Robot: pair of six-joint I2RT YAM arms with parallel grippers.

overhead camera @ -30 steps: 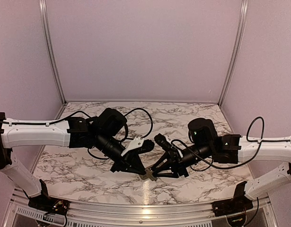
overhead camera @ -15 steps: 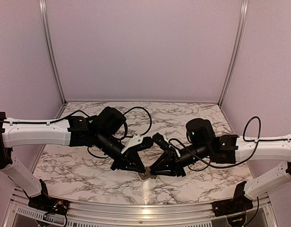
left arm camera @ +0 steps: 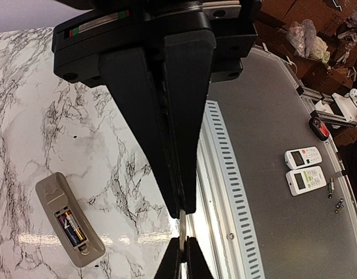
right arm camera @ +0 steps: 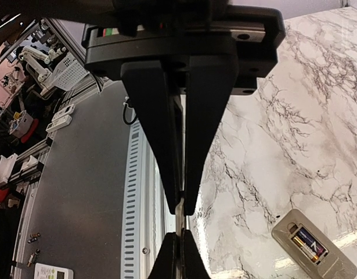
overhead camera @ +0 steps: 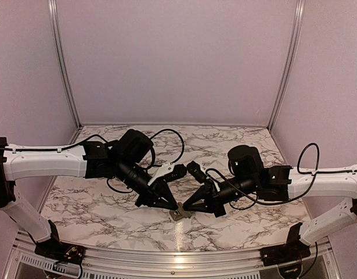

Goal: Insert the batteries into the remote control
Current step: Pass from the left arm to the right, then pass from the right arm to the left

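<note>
The remote control (left arm camera: 69, 220) lies back up on the marble table, and two batteries (left arm camera: 71, 226) sit in its open recess. It also shows in the right wrist view (right arm camera: 315, 246) with the batteries (right arm camera: 307, 242) inside. In the top view it is partly hidden under the arms. A small flat grey cover piece (overhead camera: 178, 214) hangs edge-on between both grippers, above the table's front edge. My left gripper (overhead camera: 171, 207) is shut on one end of it (left arm camera: 182, 228). My right gripper (overhead camera: 187, 208) is shut on the other end (right arm camera: 179, 222).
The table's front edge with a slotted metal rail (left arm camera: 227, 174) runs just below the grippers. Beyond it on the grey floor lie at least three spare white remotes (left arm camera: 304, 170) and loose cells. Purple walls enclose the back and sides.
Both grippers have hardly moved, with the cover piece held between them. The right arm has reached slightly further left.
</note>
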